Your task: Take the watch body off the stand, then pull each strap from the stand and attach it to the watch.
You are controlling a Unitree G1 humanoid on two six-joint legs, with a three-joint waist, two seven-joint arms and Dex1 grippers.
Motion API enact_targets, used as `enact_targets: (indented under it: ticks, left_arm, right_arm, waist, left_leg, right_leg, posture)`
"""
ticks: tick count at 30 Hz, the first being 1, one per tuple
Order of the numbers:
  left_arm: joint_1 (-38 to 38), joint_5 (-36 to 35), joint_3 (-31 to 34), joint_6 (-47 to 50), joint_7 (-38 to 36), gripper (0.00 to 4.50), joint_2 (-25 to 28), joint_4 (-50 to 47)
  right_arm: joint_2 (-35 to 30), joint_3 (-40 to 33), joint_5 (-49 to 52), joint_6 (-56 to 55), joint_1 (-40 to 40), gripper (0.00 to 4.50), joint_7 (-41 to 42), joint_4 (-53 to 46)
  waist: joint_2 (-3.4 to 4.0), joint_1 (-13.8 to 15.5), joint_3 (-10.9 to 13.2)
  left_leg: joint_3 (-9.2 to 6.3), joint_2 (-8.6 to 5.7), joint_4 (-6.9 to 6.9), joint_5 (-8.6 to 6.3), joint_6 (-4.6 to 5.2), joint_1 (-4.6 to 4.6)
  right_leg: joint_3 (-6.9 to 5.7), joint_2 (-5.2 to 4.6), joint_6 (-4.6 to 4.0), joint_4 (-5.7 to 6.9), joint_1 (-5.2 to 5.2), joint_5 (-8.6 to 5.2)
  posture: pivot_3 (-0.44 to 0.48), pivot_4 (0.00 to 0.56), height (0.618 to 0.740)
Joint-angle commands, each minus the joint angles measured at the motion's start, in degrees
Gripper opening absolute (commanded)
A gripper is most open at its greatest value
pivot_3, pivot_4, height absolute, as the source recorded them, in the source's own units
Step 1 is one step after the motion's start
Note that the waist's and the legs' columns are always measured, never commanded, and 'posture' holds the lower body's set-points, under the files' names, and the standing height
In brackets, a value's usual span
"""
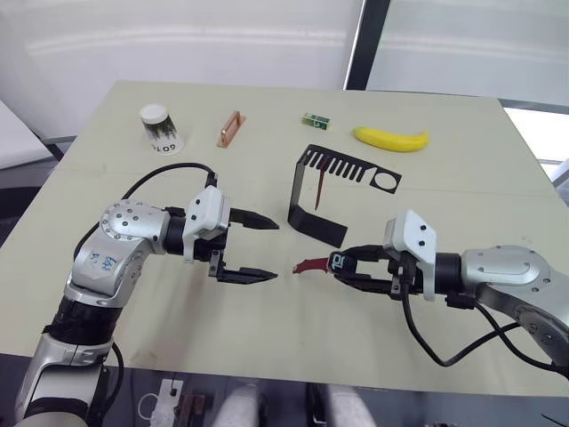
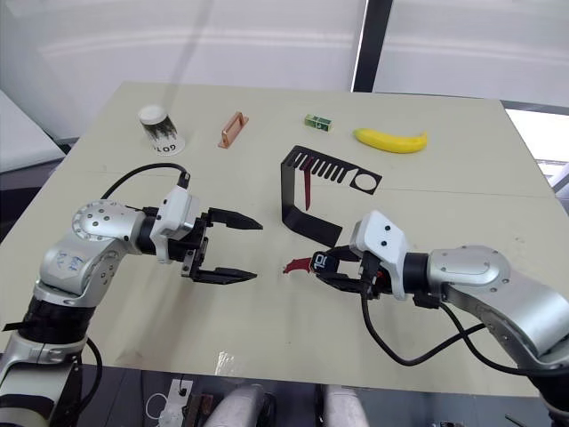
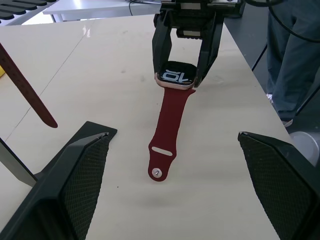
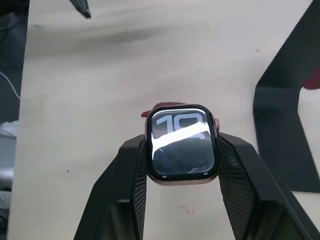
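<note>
Right pincer: pinches the watch body between its two black fingers, one finger on each side of the case, screen facing up, well above the table.
Watch body: dark screen with light digits, pale metal rim; one dark red strap sticks out from its edge in the air, pointing toward the left pincer.
Left pincer: fingers spread wide apart, holding nothing, hovering well above the table near the tip of that strap without touching it.
Stand: black bent bracket, foot on the table behind the two pincers, slotted top arm with a round hole.
Second strap: dark red, hanging down from the stand's top arm.
Far side of the table: a paper cup, a copper-coloured bar, a small green box, a banana.
</note>
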Motion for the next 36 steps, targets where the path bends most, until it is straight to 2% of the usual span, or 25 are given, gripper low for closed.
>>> enact_targets:
  ticks: [1,12,16,22,27,32,36]
  left_arm:
    - [-0.55,-0.19,0.41,-0.50,0.14,4.44,0.33,-1.64]
    - [0.17,-0.15,-0.23,-0.37,0.17,4.44,0.58,-3.09]
    - [0.43,1.59,-0.49,-2.11,0.97,4.44,0.73,-3.41]
    - [3.53,7.20,-1.49,-6.74,6.16,4.44,-0.73,-5.66]
    - [5.05,12.62,-2.95,-8.95,11.84,4.44,-2.36,-5.81]
    - [5.90,13.72,-3.40,-6.35,15.85,4.44,-4.50,-6.62]
    - [6.23,13.52,-3.60,-5.66,17.97,4.44,-6.73,-5.80]
  right_arm:
    - [0.78,-0.59,-4.02,-4.28,0.46,1.51,3.52,0.36]
    - [3.34,-1.04,-8.24,-4.96,-0.01,1.51,6.83,2.30]
    - [5.01,-2.01,-4.58,0.74,-0.78,1.51,5.17,2.39]
    - [10.34,-6.75,8.32,19.96,-3.63,1.51,-3.80,2.39]
    - [17.29,-12.41,22.10,37.78,-8.78,1.51,-15.78,7.16]
    - [23.37,-17.63,30.91,47.44,-13.33,1.51,-26.73,12.78]
    - [26.16,-20.14,37.07,50.48,-15.36,1.51,-33.46,16.18]
  waist:
    - [0.00,-0.05,0.00]
    - [0.00,0.00,0.00]
    - [0.00,-0.06,0.00]
    - [0.00,0.02,0.00]
    - [0.00,0.01,0.00]
    - [0.01,-0.03,0.00]
    - [0.01,-0.05,-0.01]
  left_leg:
    - [0.00,0.00,0.01,0.00,-0.01,0.01]
    - [0.00,-0.01,0.02,0.01,-0.03,0.04]
    - [0.01,-0.01,0.03,0.01,-0.03,0.04]
    - [0.00,0.00,0.03,0.01,-0.03,0.06]
    - [0.01,-0.01,0.04,0.02,-0.03,0.06]
    - [0.01,-0.01,0.04,0.01,-0.03,0.05]
    - [0.03,-0.01,0.03,0.02,-0.03,0.04]
  right_leg:
    - [0.00,0.00,0.00,0.00,0.00,0.00]
    - [0.01,0.01,0.00,0.06,0.00,0.00]
    - [0.01,0.01,0.00,0.08,0.00,0.00]
    - [0.01,0.00,0.00,0.18,0.01,0.00]
    - [0.02,-0.01,0.00,0.31,0.00,0.00]
    - [0.02,-0.01,0.00,0.40,-0.02,0.00]
    - [0.02,-0.01,0.00,0.42,-0.04,0.00]
  posture:
    - [0.000,0.150,0.740]
    - [0.000,0.150,0.740]
    - [0.000,0.150,0.740]
    - [0.000,0.150,0.740]
    - [0.000,0.150,0.740]
    - [0.000,0.150,0.740]
    - [0.000,0.150,0.740]
